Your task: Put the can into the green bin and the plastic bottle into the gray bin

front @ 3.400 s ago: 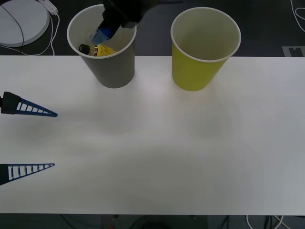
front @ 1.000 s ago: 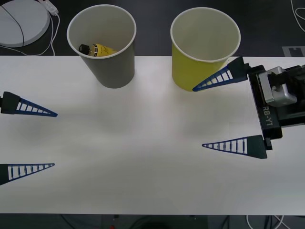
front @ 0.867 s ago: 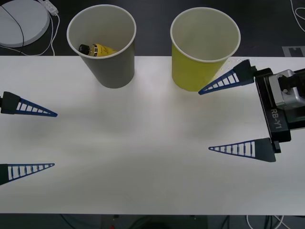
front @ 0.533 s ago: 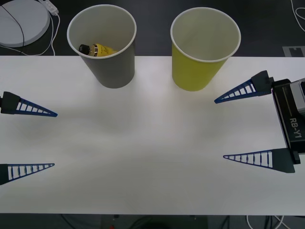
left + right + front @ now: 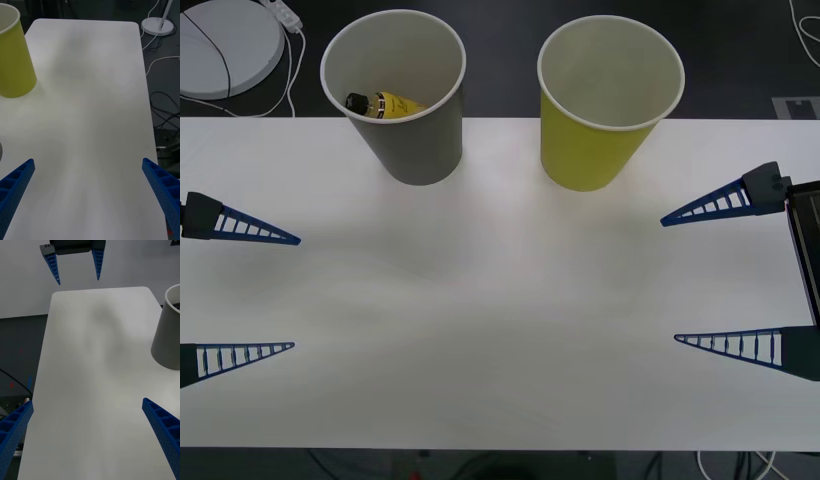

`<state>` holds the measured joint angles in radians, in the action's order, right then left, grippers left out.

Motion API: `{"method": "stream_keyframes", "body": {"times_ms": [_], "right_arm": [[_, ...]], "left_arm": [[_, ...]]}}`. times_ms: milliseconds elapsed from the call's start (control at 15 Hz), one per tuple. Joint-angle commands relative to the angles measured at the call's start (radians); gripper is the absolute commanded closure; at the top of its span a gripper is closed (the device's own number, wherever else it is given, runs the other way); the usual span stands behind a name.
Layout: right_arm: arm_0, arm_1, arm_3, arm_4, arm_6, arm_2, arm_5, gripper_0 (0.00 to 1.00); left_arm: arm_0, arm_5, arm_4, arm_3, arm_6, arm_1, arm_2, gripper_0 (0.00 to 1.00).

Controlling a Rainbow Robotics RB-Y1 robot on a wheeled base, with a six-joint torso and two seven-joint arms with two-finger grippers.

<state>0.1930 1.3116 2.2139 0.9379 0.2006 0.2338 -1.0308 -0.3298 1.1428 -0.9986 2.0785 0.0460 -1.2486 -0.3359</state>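
Now: bottle lying inside gray bin, cap toward the bin's left wall; green bin upright just beside it at the table's far edge. Left gripper at table's left edge, fingers spread wide, holding nothing. Right gripper at right edge, likewise spread and unloaded, well apart from both bins.

Front camera overhead; wrist cameras face inward — sharing table.

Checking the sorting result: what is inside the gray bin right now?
The plastic bottle lies tilted inside the gray bin, its black cap and yellow label showing. The bin's near wall hides its lower part and the bottom.
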Motion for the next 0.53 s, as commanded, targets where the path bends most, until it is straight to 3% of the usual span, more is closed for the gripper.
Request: {"method": "stream_keyframes", "body": {"times_ms": [67,533], "right_arm": [[0.0,0.0,-0.017,-0.004,0.005,0.001,-0.006,0.0],[0.002,-0.002,-0.036,-0.025,0.0,0.001,-0.031,0.0]], "left_arm": [[0.0,0.0,0.0,0.0,0.0,0.0,0.0,0.0],[0.0,0.0,0.0,0.0,0.0,0.0,0.0,0.0]]}}
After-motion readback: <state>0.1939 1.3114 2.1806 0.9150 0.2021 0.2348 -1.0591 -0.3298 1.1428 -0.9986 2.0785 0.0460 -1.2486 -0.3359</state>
